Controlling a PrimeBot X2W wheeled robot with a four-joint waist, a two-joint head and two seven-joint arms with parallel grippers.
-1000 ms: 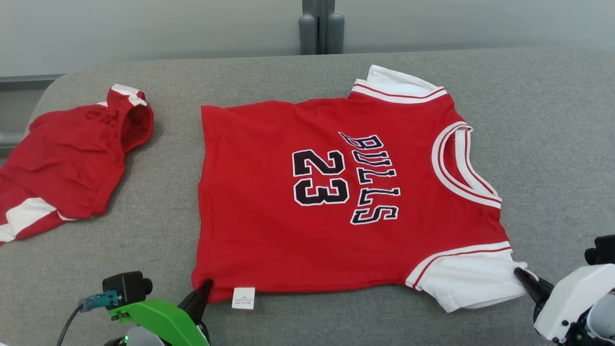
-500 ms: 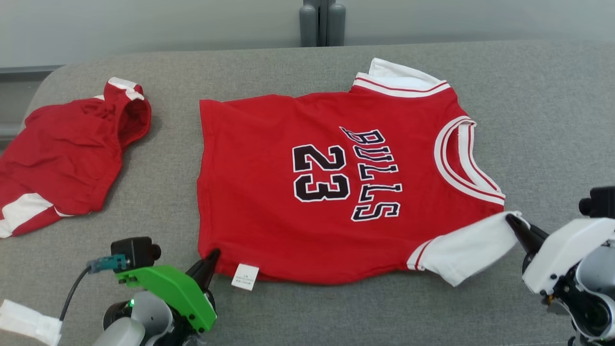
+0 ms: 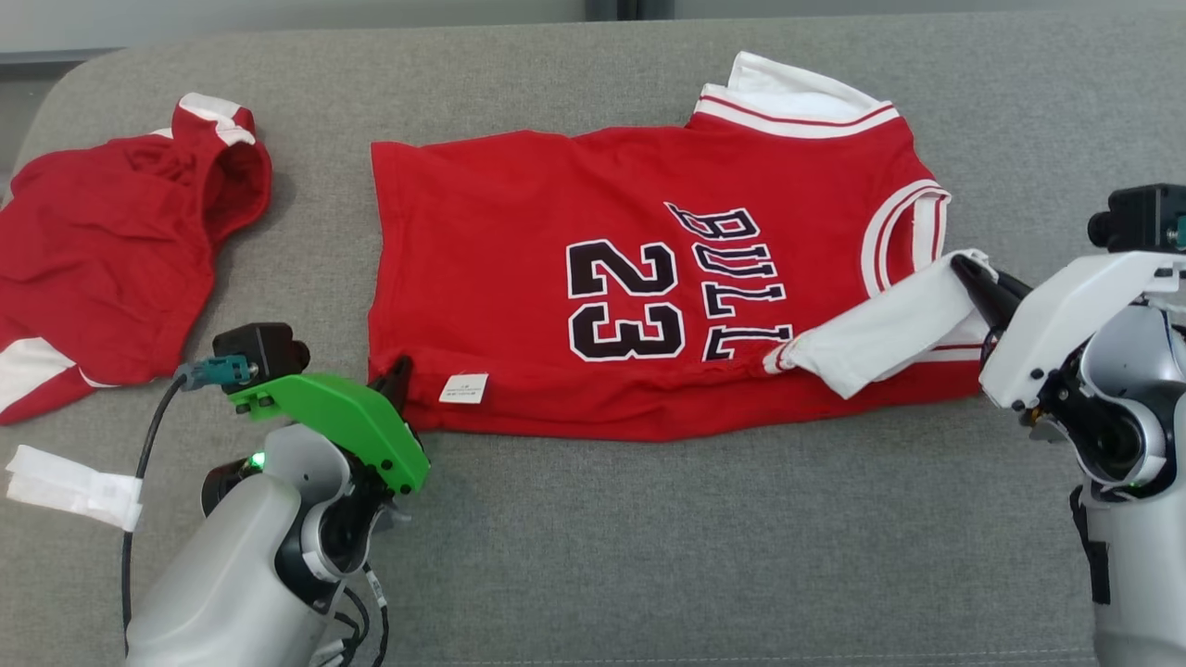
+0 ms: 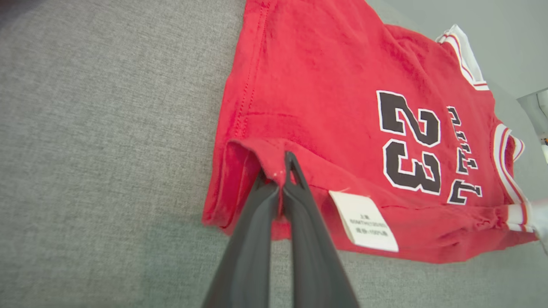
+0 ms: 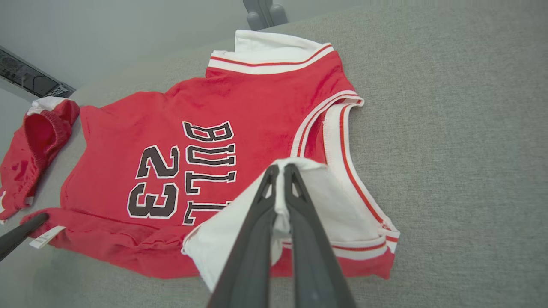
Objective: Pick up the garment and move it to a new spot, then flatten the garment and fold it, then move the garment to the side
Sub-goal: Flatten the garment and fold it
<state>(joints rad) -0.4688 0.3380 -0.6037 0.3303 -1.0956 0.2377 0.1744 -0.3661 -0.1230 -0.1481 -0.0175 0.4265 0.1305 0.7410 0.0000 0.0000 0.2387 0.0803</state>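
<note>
- Head view shows the garment [image 3: 593,306], a red jersey, lying print-up across the middle of the grey cloth-covered desk [image 3: 649,556], collar toward the robot's right and hem toward its left.
- The left jaws are shut tight on the near hem corner [image 4: 274,164], just beside the white care label [image 4: 364,220]. In the left wrist view the dark fingers [image 4: 252,239] pinch a raised lip of red cloth.
- The right jaws are pressed together on the edge of the near white sleeve [image 3: 880,333], which is raised off the desk and lies over the chest, hiding the end of the lettering.
- Holding both near corners at once probably lets the near long edge travel as one straight line toward the far edge; the fold looks begun, not finished.
- The far edge and far sleeve [image 3: 788,93] lie flat with bare desk beyond them, so there is room to carry the near edge over.
- A second red garment [image 3: 111,250] lies to the left, apart from the jersey. That side is the tighter one, while the right side and the near strip are open.
</note>
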